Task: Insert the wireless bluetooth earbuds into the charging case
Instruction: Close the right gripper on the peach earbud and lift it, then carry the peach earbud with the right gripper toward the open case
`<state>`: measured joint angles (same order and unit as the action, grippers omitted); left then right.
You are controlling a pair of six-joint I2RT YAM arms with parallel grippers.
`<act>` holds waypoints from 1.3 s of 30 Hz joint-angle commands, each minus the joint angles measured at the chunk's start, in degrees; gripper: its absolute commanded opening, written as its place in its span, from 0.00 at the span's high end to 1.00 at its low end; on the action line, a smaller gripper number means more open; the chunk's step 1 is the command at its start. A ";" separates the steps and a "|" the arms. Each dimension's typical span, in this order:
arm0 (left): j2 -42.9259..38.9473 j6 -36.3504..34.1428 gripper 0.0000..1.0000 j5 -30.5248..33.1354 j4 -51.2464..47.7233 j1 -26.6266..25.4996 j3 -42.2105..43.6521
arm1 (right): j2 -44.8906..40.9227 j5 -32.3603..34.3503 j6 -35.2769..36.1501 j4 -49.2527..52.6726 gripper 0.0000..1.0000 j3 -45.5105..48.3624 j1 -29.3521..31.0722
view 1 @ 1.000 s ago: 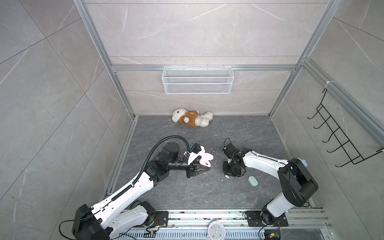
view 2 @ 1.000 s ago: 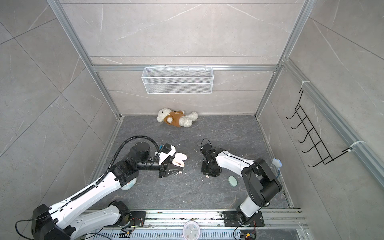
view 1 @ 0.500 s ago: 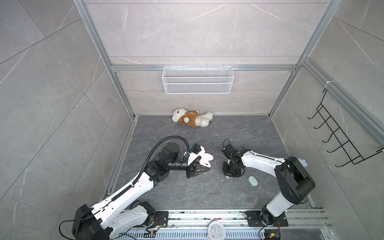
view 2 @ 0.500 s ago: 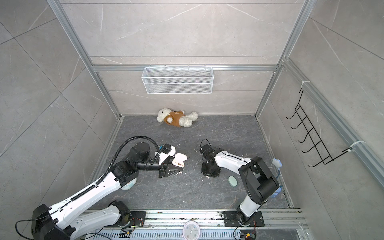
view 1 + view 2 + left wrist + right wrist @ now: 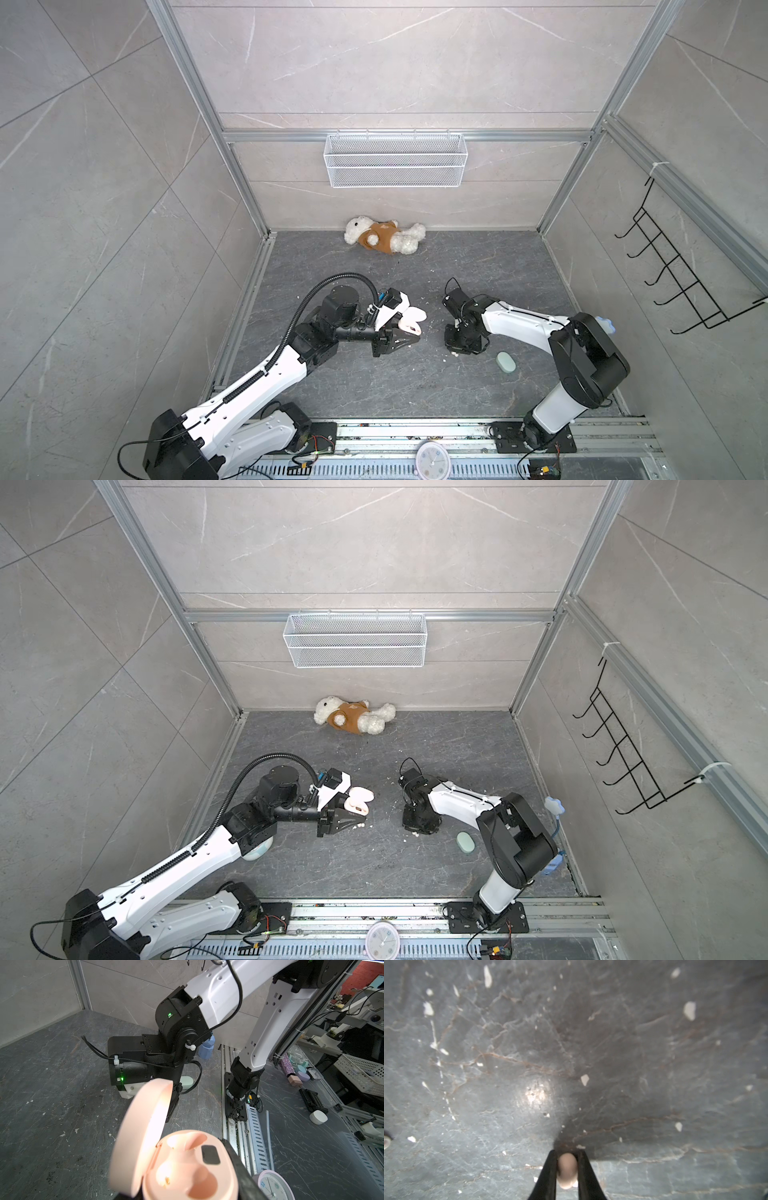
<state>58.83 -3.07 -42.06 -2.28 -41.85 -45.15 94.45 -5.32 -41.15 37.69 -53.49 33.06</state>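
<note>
Surface: dark grey veined slab (image 5: 374,382), strewn with white specks (image 5: 689,1011).
Enclosure: pale grey tiled walls (image 5: 395,62), aluminium framing (image 5: 407,136); wire basket (image 5: 395,160) on back wall, black hook rack (image 5: 681,282) on side wall.
Left gripper (image 5: 409,336): clamped on open peach charging case (image 5: 187,1167).
Right gripper (image 5: 566,1155): pinched around peach earbud (image 5: 566,1172), low over slab, apart from case.

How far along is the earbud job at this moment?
Done: the peach case is open, lid up, gripped in the left claw. In hand: the right claw is shut on a peach earbud down at the floor. Left: both wells of that case look empty, so no bud is seated yet; this one needs carrying over and seating. The mint case lies closed on the floor.
</note>
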 commanded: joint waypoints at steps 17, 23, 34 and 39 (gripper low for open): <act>8.84 7.76 0.79 -3.85 22.52 0.10 -2.15 | -30.03 -12.79 5.86 11.30 0.82 -13.16 -1.32; 11.94 6.52 0.80 -5.64 23.43 0.19 -4.63 | -32.52 -20.62 9.50 14.89 0.83 -19.50 -2.14; 18.67 14.86 0.80 -9.04 44.80 0.33 -5.30 | -32.93 -27.34 10.91 18.41 0.84 -30.61 -2.35; 22.61 19.03 0.80 -10.99 50.87 0.18 -7.23 | -31.58 -27.94 10.03 17.30 0.84 -32.34 -2.32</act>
<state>80.88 11.97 -49.93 38.59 -41.85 -49.58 62.30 -31.66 -31.27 54.26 -84.03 30.94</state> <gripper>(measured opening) 0.418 0.163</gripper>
